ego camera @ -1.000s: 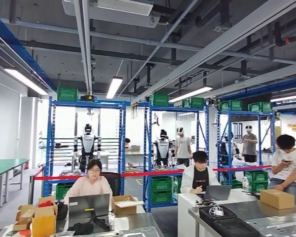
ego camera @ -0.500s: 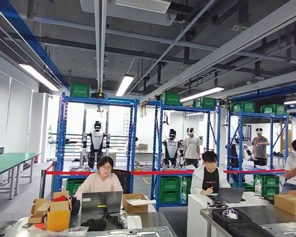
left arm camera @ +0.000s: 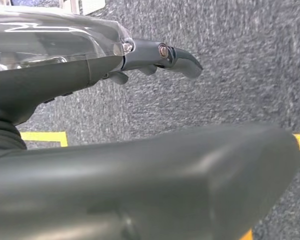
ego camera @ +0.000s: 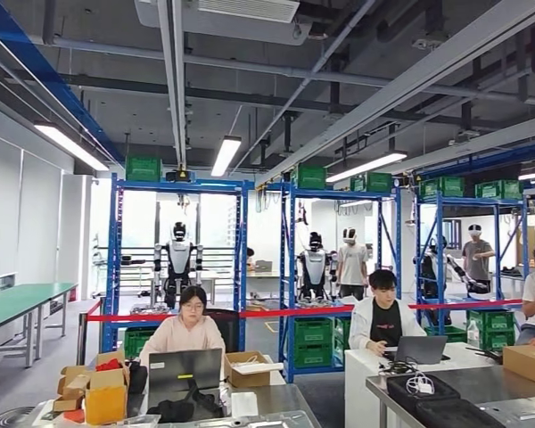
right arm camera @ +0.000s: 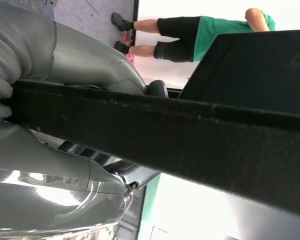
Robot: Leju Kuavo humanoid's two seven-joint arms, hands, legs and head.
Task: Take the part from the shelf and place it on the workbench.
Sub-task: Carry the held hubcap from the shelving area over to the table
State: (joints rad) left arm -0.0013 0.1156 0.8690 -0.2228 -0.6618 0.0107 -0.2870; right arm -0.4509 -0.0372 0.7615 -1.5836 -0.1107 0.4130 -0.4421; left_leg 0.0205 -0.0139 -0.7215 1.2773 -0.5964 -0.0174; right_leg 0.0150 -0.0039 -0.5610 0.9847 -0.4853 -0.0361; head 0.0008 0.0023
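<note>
the left hand [left arm camera: 141,165] hangs over grey carpet [left arm camera: 235,75] with its fingers [left arm camera: 178,56] stretched out straight and apart from the thick thumb, nothing between them; a yellow floor line [left arm camera: 44,136] runs under the fingers and thumb. the right hand [right arm camera: 84,150] grips the part [right arm camera: 201,145], a flat black slab held edge-on: the thumb lies along one face, the darker fingers [right arm camera: 135,175] press the other face, and the slab runs on well beyond the fingertips. past the thumb tip a person in a green shirt and black shorts [right arm camera: 201,27] stands on the floor. in the head view, from left: a green-topped table [ego camera: 16,303] by the wall, open cardboard boxes [ego camera: 93,388] on a near desk, a person behind a laptop [ego camera: 184,367], and behind that person a blue rack [ego camera: 177,259] with a green crate on top and a humanoid robot [ego camera: 178,263] standing inside it. a red tape [ego camera: 285,312] stretches across the racks. further along, a second blue rack [ego camera: 335,267] holds green crates low down, with another robot and a person in a headset behind it. a person in a white jacket [ego camera: 383,316] sits at a laptop, black cases [ego camera: 426,397] lie on a grey workbench [ego camera: 480,383] beside a brown box [ego camera: 529,361], and a third rack stands at the far edge.
</note>
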